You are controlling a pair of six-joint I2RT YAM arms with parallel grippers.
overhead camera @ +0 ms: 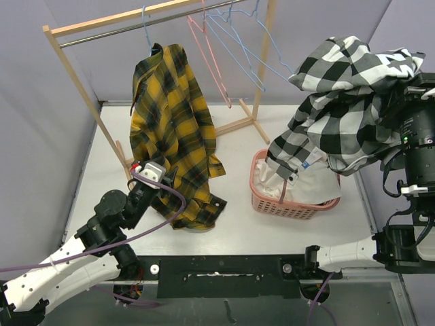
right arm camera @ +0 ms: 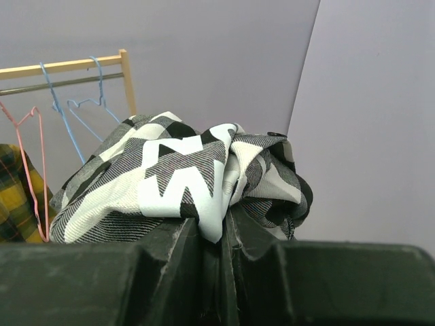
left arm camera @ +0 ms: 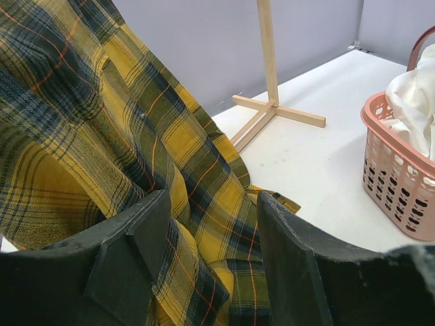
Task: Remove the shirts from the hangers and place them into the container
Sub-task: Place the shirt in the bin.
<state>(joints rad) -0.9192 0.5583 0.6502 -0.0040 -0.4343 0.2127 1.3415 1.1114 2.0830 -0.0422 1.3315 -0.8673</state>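
I see soft, even light from above; the table (overhead camera: 231, 204) is bright, with faint shadows beneath the basket (overhead camera: 292, 207) and plaid shirt (overhead camera: 170, 129). In both wrist views the near fingers (left arm camera: 136, 258) are dark and blurred.

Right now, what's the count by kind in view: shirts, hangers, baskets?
Shirts: 3 (yellow plaid shirt, check shirt, white shirt)
Hangers: 4 (3 blue hangers, 1 pink hanger)
Pink basket: 1
Total: 8
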